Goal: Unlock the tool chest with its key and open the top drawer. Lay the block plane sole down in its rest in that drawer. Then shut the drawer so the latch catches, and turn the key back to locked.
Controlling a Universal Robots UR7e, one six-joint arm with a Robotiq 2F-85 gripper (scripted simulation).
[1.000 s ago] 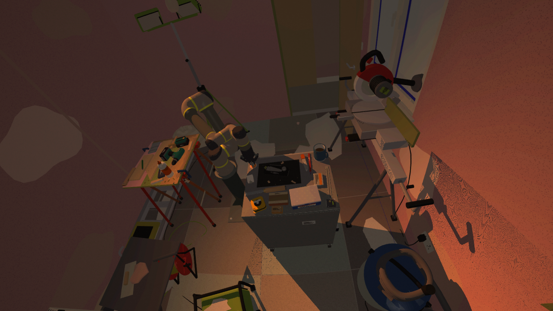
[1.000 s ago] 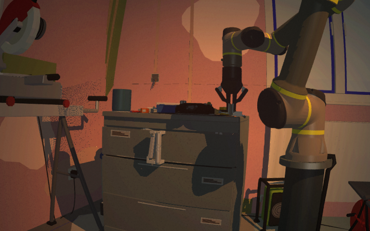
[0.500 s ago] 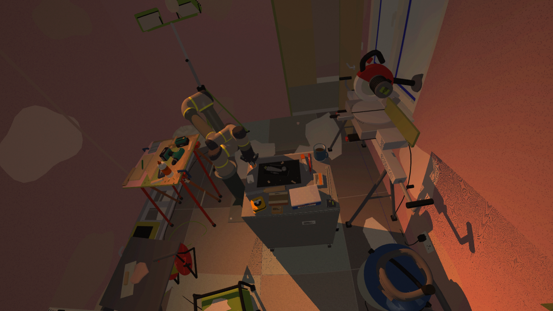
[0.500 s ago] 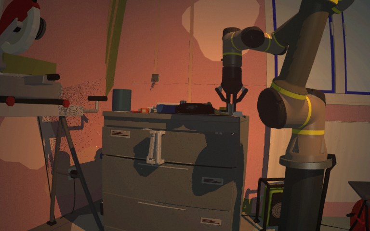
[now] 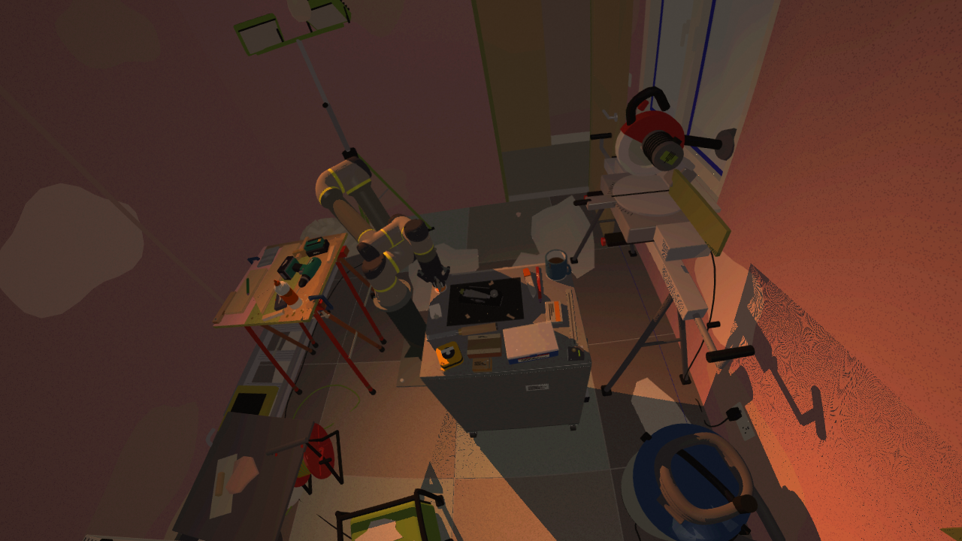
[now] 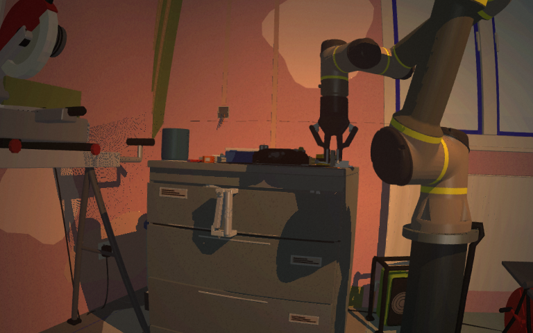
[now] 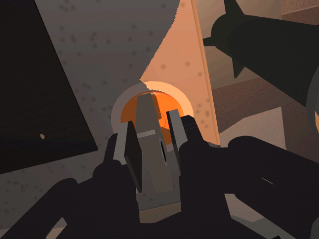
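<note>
On top of the grey tool chest (image 5: 506, 350), near its corner by the robot's base, a grey key (image 7: 152, 144) stands upright in an orange round lock (image 7: 152, 113). My gripper (image 7: 152, 136) hangs straight down over it, open, with the key's bow between the fingers but not held (image 6: 333, 154). A dark mat (image 5: 486, 301) lies on the chest top beside the lock, with the block plane (image 5: 479, 293) lying on it. The drawer fronts (image 6: 243, 212) sit flush with the chest, and a pale handle (image 6: 223, 212) hangs on the top one.
Beside the chest stands a mitre saw (image 5: 649, 145) on a stand. A blue mug (image 5: 556, 264), a white box (image 5: 531, 340), a yellow tape measure (image 5: 448, 354) and small items crowd the chest top. A folding table (image 5: 282, 282) with tools stands beside my arm's base (image 6: 436, 251).
</note>
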